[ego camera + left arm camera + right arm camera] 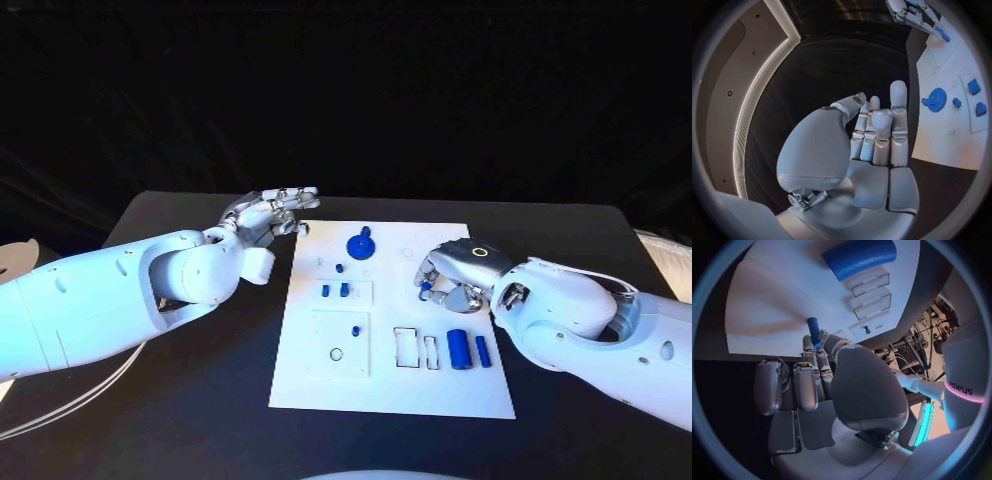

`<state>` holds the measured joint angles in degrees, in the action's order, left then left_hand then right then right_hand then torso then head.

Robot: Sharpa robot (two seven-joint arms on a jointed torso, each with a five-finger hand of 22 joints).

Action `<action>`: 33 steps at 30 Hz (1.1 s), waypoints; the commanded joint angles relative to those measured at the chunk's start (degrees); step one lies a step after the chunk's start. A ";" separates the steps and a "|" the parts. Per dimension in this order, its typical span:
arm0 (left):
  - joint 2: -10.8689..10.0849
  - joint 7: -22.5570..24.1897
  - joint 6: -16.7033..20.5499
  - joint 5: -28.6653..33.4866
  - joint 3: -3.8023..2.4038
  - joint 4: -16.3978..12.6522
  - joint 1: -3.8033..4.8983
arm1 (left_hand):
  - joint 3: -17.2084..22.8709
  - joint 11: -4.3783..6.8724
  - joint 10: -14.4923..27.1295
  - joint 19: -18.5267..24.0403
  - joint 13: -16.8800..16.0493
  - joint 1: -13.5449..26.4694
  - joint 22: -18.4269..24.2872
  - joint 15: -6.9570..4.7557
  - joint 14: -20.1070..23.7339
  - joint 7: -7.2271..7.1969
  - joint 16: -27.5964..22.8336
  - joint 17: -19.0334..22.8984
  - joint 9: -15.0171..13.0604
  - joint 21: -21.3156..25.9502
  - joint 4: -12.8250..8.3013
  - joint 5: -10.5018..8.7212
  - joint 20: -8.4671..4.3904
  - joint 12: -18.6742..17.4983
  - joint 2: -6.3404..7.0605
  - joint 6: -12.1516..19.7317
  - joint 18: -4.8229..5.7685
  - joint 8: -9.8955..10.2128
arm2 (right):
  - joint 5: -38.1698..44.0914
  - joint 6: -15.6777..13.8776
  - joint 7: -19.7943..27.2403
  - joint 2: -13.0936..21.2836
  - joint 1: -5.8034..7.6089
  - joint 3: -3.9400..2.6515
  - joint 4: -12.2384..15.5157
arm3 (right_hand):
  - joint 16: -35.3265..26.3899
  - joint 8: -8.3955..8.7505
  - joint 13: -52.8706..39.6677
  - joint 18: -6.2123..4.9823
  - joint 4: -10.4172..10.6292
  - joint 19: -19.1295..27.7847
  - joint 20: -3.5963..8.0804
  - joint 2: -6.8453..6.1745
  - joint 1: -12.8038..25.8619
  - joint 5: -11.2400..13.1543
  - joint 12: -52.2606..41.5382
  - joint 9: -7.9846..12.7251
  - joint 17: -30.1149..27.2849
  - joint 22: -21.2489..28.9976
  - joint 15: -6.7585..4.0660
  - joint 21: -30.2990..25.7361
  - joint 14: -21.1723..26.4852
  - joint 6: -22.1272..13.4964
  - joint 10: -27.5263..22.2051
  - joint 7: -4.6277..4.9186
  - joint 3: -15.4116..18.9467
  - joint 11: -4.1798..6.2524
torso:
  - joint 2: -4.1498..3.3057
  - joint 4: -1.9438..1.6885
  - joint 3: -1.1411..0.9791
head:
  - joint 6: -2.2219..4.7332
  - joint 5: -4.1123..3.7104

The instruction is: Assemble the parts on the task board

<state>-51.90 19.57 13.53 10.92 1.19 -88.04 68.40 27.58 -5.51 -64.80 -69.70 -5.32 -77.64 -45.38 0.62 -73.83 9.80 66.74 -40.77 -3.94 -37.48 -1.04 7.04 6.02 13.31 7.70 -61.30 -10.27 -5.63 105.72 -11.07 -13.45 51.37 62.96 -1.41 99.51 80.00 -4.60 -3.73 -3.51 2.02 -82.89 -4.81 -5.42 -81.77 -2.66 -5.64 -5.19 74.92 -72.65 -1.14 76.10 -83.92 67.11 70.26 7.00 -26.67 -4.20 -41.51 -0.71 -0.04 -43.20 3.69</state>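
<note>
**Two hands at the white task board, one holding a blue peg**

The matte black surface [173, 400] carried the flat white rectangular task board [389, 385] at its middle. The left hand [268, 214] hovered over the black surface just beside the board's far left corner; in the left wrist view its fingers [898, 107] stood straight and close together, the thumb bent across them, and nothing lay in its grip. The right hand [450, 277] was curled over the board's right side, and in the right wrist view its fingertips pinched a small blue cylindrical peg [813, 330] that pointed toward the board.

On the board lay a thick blue plastic cylinder [457, 349] near the right edge, with a thinner blue rod [483, 350] just beside it. Two empty rectangular slots [415, 348] sat left of the cylinder. A round blue toothed gear [361, 244] lay toward the far edge. Two small blue blocks [335, 290] stood in a raised white square near the left side, closer to the robot than the gear.
</note>
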 commanded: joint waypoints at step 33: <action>0.55 0.22 -0.67 -0.36 0.04 -0.18 0.00 | -0.12 -0.06 0.51 -0.07 -0.08 0.07 0.11 0.06 0.50 0.11 -0.29 0.19 0.00 0.22 -0.18 -0.18 0.31 0.40 -0.69 0.45 -0.18 -0.31 | -1.56 -5.03 3.15 -6.00 -3.65 -0.17 8.45 | 0.29 -0.31 -0.14 -0.55 -0.93 -0.13 0.50 0.34 -1.05 -0.15 0.09 -0.21 1.06 -0.39 -0.34 0.55 -3.58 0.80 1.85 0.09 -0.94 1.02 | -0.08 0.00 0.05 | -0.62 2.18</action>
<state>-51.47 19.47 13.55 10.83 1.25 -88.07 68.38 27.58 -5.51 -64.80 -69.70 -5.35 -77.64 -45.33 0.62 -73.83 9.80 66.74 -40.63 -3.94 -37.48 -1.03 7.04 6.02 13.31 7.70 -61.30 -10.27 -5.63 104.09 -15.83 -11.77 45.72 59.69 -1.61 108.23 80.00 -4.71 -3.80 -3.52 1.85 -83.09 -4.61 -5.42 -81.77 -2.49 -5.40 -5.31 74.90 -73.01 -1.13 76.33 -83.93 67.56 70.46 6.94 -26.83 -4.40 -41.57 -0.74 0.07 -43.73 5.58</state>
